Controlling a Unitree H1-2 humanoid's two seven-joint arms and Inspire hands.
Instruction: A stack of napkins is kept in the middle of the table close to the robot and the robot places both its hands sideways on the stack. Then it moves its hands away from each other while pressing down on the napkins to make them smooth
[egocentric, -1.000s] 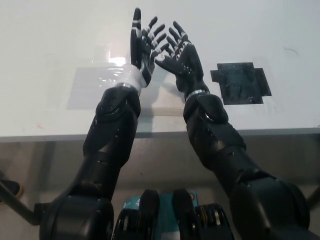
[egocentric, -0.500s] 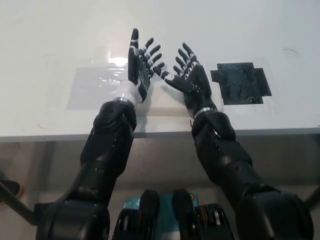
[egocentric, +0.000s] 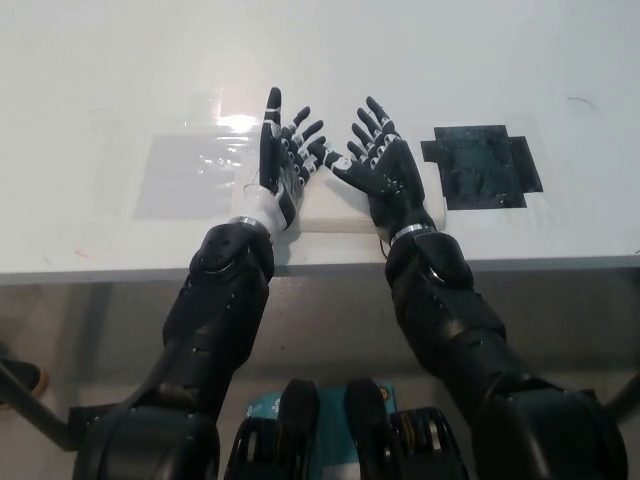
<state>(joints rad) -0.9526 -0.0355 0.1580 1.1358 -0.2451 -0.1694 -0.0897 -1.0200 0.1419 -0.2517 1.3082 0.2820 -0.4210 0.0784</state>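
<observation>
Left hand (egocentric: 281, 160) and right hand (egocentric: 383, 170) empty, fingers spread, raised above white napkin stack (egocentric: 330, 210), table (egocentric: 100, 80)

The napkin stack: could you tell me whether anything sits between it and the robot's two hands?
Nothing visible does. The left hand and right hand, both open, are right over the white napkin stack; the black patch lies off to one side.

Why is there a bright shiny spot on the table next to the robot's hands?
In the head view, that is glare: light bouncing off a shiny clear patch on the table, just beside the left hand. The right hand and the black patch look sharp, not blurry.
</observation>
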